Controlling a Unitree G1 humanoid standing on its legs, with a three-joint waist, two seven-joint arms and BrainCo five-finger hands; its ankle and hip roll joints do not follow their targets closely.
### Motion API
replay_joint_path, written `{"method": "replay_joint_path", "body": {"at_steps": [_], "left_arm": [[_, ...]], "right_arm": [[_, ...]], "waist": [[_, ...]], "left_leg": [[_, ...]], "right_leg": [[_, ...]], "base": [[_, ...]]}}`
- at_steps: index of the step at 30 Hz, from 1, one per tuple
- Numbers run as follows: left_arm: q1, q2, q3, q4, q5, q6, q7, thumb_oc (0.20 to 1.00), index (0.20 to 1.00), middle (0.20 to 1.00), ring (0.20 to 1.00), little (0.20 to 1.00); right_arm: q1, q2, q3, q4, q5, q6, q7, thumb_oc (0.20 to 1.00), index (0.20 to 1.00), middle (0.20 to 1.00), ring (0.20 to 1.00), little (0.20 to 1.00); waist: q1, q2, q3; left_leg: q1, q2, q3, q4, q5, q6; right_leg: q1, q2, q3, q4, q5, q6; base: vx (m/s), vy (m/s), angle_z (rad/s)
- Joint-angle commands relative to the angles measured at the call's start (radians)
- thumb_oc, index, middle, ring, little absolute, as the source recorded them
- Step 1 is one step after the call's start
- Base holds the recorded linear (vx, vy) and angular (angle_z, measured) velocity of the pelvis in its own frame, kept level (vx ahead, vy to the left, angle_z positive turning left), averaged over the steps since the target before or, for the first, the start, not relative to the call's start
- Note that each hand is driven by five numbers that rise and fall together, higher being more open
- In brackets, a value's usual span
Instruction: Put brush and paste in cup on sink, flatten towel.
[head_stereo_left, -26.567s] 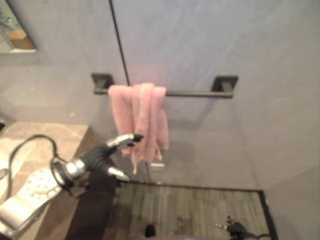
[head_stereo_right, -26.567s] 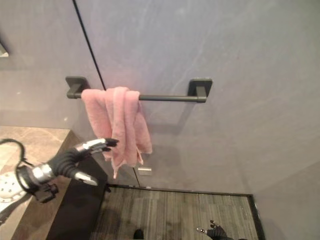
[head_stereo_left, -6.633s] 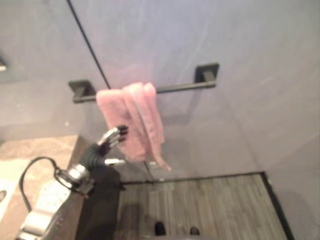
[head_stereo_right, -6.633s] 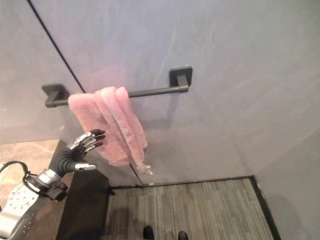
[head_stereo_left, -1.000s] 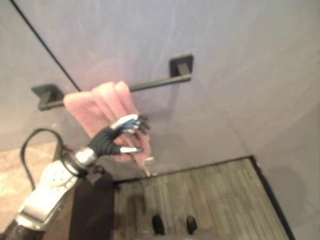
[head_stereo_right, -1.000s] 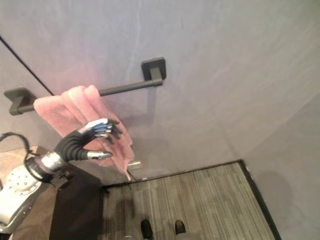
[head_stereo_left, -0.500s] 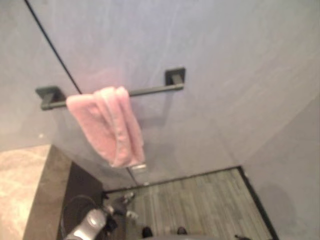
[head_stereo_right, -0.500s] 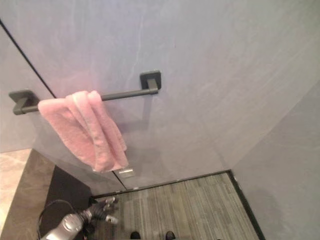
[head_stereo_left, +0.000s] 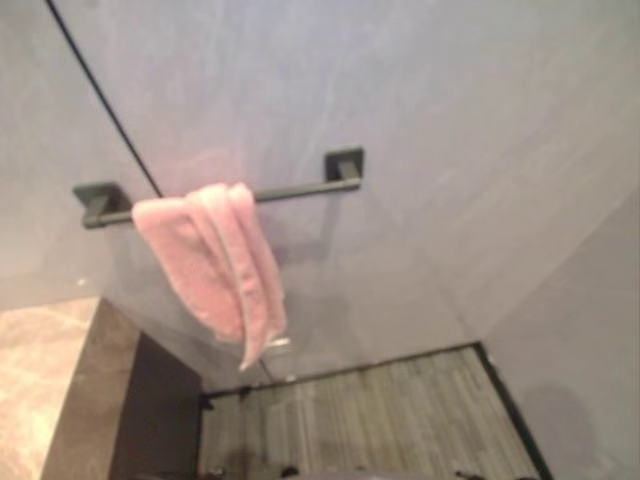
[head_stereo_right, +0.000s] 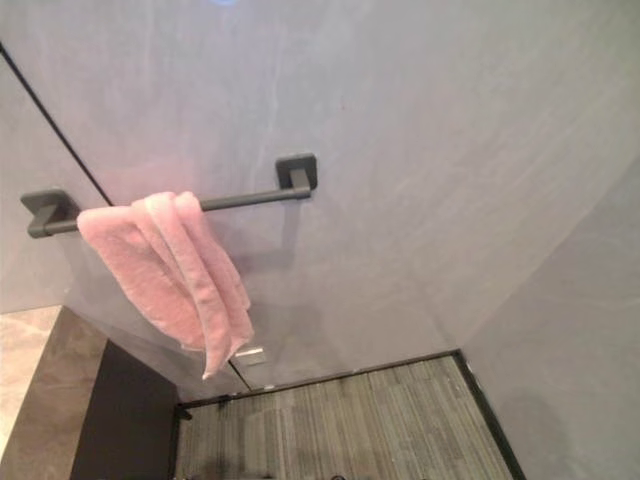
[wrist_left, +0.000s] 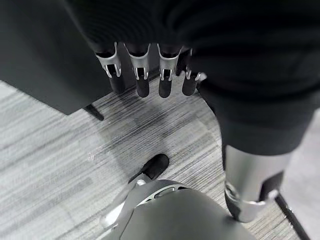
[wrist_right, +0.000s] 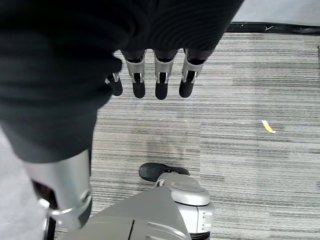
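Pink towel (head_stereo_left: 212, 268) draped in bunched, uneven folds over the left end of the dark wall bar (head_stereo_left: 290, 190), well apart from the left robot hand (wrist_left: 145, 75) and right robot hand (wrist_right: 157, 77), both hanging with fingers straight and empty above the striped floor (wrist_right: 250, 165).

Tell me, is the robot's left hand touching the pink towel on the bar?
Apart. The left wrist view shows the left hand hanging over the floor, while the pink towel hangs alone on its bar.
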Motion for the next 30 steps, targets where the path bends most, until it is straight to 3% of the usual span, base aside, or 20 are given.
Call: {"method": "replay_joint_path", "body": {"at_steps": [1, 13, 30], "left_arm": [[-0.042, 0.01, 0.028, 0.055, -0.07, 0.001, 0.036, 1.0, 1.0, 1.0, 1.0, 1.0], [-0.032, 0.013, 0.093, 0.086, -0.142, -0.005, 0.029, 1.0, 1.0, 1.0, 1.0, 1.0], [-0.03, 0.002, 0.093, 0.081, -0.156, -0.017, 0.032, 1.0, 1.0, 1.0, 1.0, 1.0]], "right_arm": [[-0.037, 0.012, 0.027, 0.064, -0.033, -0.016, -0.013, 1.0, 1.0, 1.0, 1.0, 1.0], [-0.035, 0.016, 0.032, 0.076, -0.057, -0.017, -0.008, 1.0, 1.0, 1.0, 1.0, 1.0], [-0.043, 0.002, 0.032, 0.082, -0.085, -0.017, -0.008, 1.0, 1.0, 1.0, 1.0, 1.0]], "waist": [[0.014, -0.044, 0.008], [0.032, -0.05, 0.003], [0.04, -0.039, 0.004]], "left_leg": [[0.04, 0.022, 0.004, 0.013, -0.106, -0.009], [0.04, 0.01, -0.014, 0.013, -0.111, 0.0], [0.04, -0.007, -0.025, 0.013, -0.118, 0.015]], "right_leg": [[-0.009, -0.016, -0.045, 0.004, -0.069, 0.02], [-0.001, -0.03, -0.062, 0.004, -0.067, 0.026], [0.001, -0.045, -0.073, 0.004, -0.06, 0.037]], "base": [[0.01, 0.032, 0.02], [0.0, 0.023, 0.03], [-0.01, 0.019, 0.03]]}}
